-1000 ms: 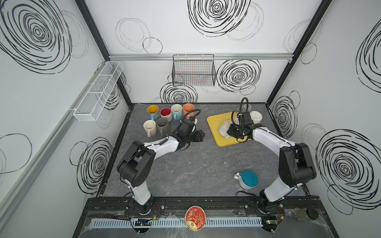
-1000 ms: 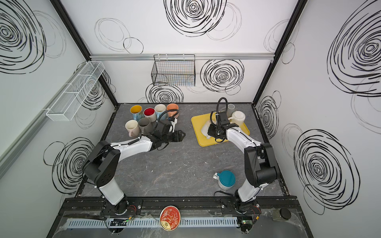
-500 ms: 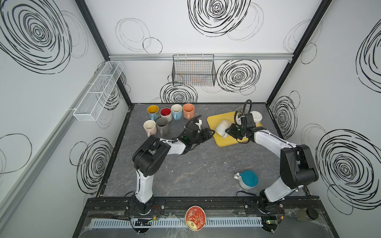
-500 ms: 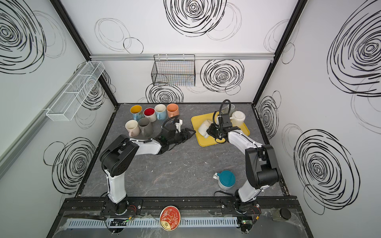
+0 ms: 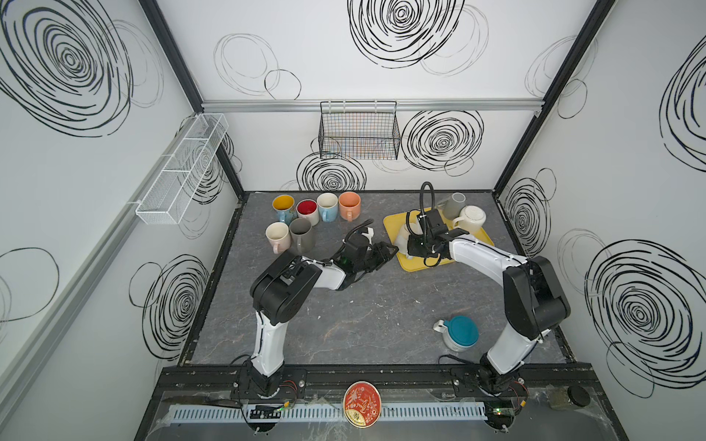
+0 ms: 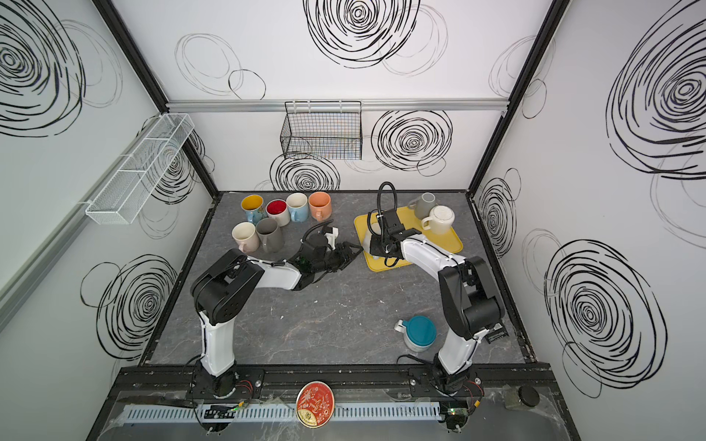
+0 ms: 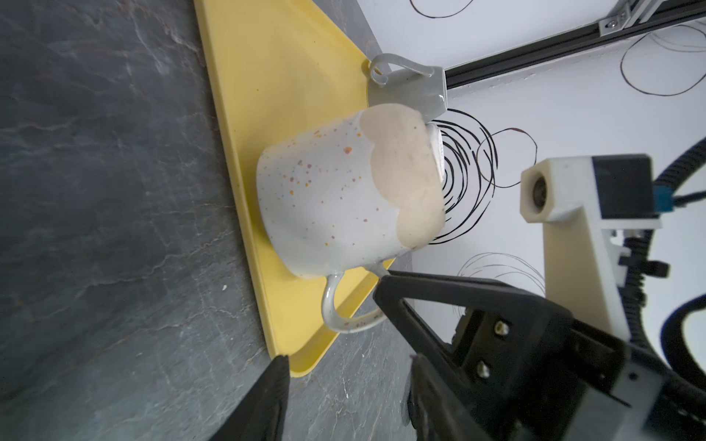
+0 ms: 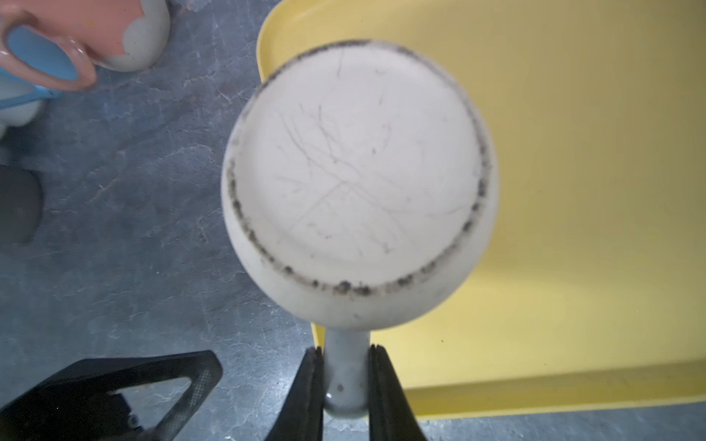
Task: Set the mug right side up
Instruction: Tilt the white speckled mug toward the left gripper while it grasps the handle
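In a top view the mug (image 5: 401, 233) was at the 9 o'clock edge of the yellow tray (image 5: 473, 238), roughly 1 o'clock on the grey marbled bench (image 5: 382, 313), with white scribbled walls (image 5: 344, 57) all round. Left wrist view: white speckled body with a beige band, rim toward the tray, and the left gripper (image 7: 344, 397) had its jaws apart on nothing. Right wrist view: scuffed base with a grimy ring faced the camera, and the right gripper (image 8: 345, 378) jaws pinched its handle.
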### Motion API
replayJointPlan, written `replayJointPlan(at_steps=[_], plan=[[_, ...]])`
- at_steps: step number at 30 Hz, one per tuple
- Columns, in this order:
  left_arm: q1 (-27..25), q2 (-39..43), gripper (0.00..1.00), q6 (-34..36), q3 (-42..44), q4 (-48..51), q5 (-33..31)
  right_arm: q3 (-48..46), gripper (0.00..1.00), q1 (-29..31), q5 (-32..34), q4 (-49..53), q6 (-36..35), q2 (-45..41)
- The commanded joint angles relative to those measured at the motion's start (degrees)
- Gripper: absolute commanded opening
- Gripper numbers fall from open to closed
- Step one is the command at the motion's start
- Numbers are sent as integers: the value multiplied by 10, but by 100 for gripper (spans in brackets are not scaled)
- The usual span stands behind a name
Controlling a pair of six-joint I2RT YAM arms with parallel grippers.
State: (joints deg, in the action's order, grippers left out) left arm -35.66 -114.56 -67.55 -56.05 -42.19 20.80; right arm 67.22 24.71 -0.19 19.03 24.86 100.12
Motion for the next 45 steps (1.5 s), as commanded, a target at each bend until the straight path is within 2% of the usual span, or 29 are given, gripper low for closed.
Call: replayJointPlan(at_steps=[1,5,15,20,26,31,33,36,40,45], plan=[[4,3,54,-1,9,-35,4,17,0,1,59,42,-20,19],[6,5,54,0,17,-36,1,22,1,4,82,55,-24,37],[14,12,54,3,26,-38,2,52,38,7,124,81,-26,64],[21,21,54,5,35,-41,3,71,42,7,130,91,-29,82],[28,28,54,7,46,-42,5,89,36,7,132,97,-32,97],[29,29,54,9,45,-43,5,94,8,3,129,98,-37,95],[29,30,54,10,45,-43,7,90,0,0,123,97,-37,87],[29,35,54,14,50,-42,6,67,0,-11,90,73,-30,59],[28,38,54,15,50,-46,7,19,0,-38,2,7,-5,8],[28,38,55,15,32,-51,21,-34,0,-83,-119,-91,64,-43]])
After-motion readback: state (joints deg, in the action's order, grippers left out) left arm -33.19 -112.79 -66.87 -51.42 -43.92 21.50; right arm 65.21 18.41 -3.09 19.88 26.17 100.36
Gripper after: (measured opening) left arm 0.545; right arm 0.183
